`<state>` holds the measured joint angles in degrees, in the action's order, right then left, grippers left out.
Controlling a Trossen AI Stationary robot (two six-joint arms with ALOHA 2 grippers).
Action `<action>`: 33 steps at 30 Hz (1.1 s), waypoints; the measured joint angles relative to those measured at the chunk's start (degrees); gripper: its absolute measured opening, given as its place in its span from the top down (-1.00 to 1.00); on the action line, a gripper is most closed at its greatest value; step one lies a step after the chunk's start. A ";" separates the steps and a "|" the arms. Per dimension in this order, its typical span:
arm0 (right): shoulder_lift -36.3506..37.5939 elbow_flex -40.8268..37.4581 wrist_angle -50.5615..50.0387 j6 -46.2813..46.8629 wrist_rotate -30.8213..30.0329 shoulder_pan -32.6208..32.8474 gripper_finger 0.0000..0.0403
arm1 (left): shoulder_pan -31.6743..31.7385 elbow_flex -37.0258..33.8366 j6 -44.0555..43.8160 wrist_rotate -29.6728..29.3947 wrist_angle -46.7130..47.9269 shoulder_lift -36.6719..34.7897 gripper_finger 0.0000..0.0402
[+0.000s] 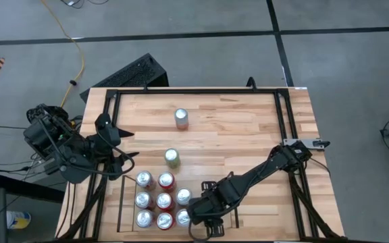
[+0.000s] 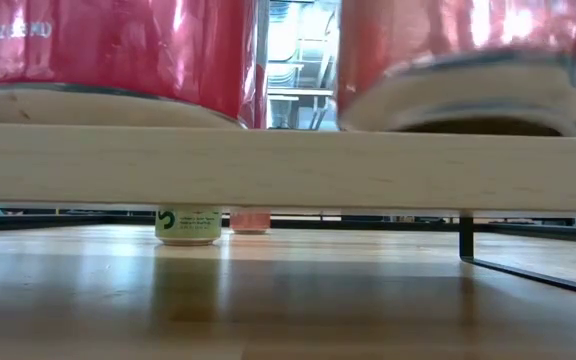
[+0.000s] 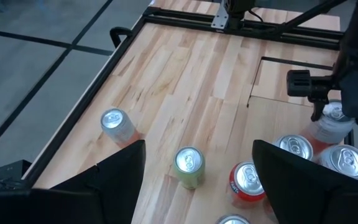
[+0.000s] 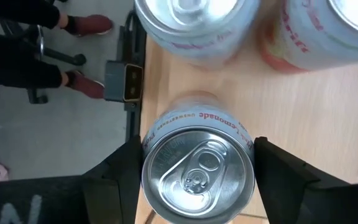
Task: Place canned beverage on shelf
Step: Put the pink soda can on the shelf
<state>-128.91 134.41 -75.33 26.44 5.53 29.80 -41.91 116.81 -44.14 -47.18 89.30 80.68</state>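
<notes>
The shelf (image 1: 128, 202) is the low bay at the table's near left, with a light wood floor (image 4: 328, 106) and several red and white cans standing on it. My right gripper (image 1: 196, 214) is over the shelf's near right corner, opening around a white lemonade can (image 4: 197, 168) beside the other cans. In the low view the shelf's plank (image 2: 288, 165) carries two red cans. My left gripper (image 1: 110, 131) waits open, high over the table's left side (image 3: 197, 146), holding nothing. My right gripper is opening around the can's side wall (image 4: 149, 140) just below its top rim, one finger (image 4: 114, 180) on each side. The fingers come from above, pointing steeply down. The can stands upright between the fingers. Whether its base rests on the shelf floor I cannot tell.
A green can (image 1: 172, 158) and a pink can (image 1: 182, 118) stand loose on the open tabletop beyond the shelf. A black metal frame (image 1: 194, 90) runs around the table. A black box lies off the far left corner. A person's feet (image 4: 86, 25) show beside the table.
</notes>
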 joint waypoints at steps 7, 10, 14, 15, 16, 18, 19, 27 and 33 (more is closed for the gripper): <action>-0.03 -0.02 0.55 -0.13 0.29 -1.09 -0.22 | 0.00 0.00 0.00 0.00 0.00 0.00 -0.40; -0.03 -0.02 0.56 -0.02 0.48 -1.60 -0.22 | 0.00 0.00 0.00 0.02 0.00 0.00 -0.40; -0.03 -0.02 0.58 0.49 2.49 -2.21 -0.22 | 0.00 0.00 0.00 0.02 -0.02 0.00 -0.40; -0.03 -0.02 0.57 0.52 2.58 -2.15 -0.22 | 0.00 0.00 0.00 0.02 -0.02 0.00 -0.40; -0.03 -0.02 0.59 0.50 2.53 -1.98 -0.22 | 0.00 0.00 0.00 0.02 -0.02 0.00 -0.40; -0.03 -0.02 0.59 0.39 2.39 -1.63 -0.22 | 0.00 0.00 0.00 0.15 -0.02 0.00 -0.40; -0.03 -0.02 0.59 0.16 2.38 -1.53 -0.22 | 0.00 0.00 -0.01 0.33 -0.01 0.00 -0.40; -0.03 -0.02 0.75 0.01 2.24 -1.35 -0.32 | 0.00 0.00 0.11 0.37 -0.02 0.00 -0.40; -0.01 -0.02 1.27 0.04 2.20 -1.36 -0.50 | 0.00 0.00 0.13 0.35 -0.02 0.00 -0.40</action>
<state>-128.93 134.39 -74.06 26.48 7.74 28.45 -41.91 116.81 -44.01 -46.83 89.27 80.68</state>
